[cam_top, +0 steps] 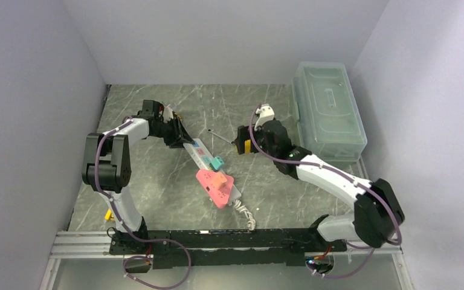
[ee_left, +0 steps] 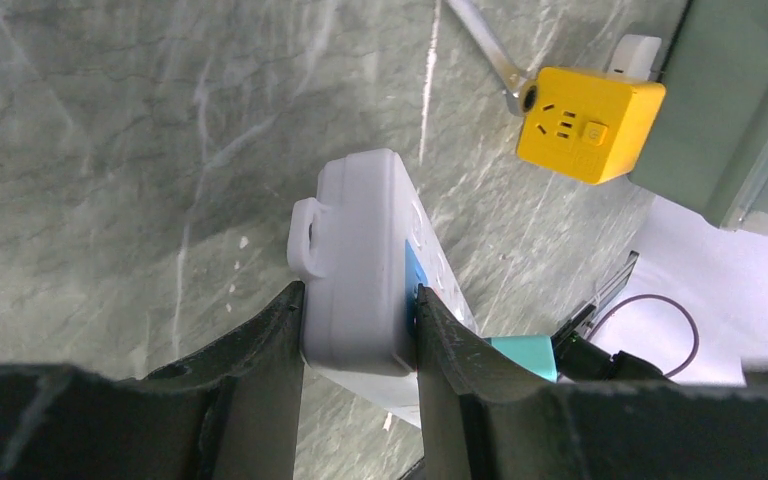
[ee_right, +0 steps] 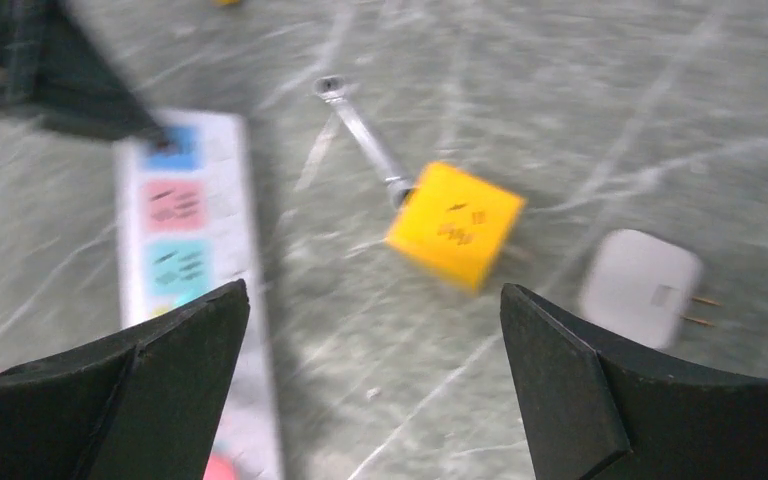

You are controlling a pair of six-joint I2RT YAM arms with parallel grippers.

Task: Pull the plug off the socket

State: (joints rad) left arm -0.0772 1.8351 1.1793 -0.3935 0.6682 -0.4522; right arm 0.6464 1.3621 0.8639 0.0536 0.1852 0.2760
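My right wrist view is smeared: the socket runs off the lower edge, its outlet marks unreadable. From above, the left gripper hides the socket's far end, and the yellow plug right of the socket is half covered.

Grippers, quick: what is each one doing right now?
Left gripper: closed on the end of the power strip.
Right gripper: open, holding nothing.
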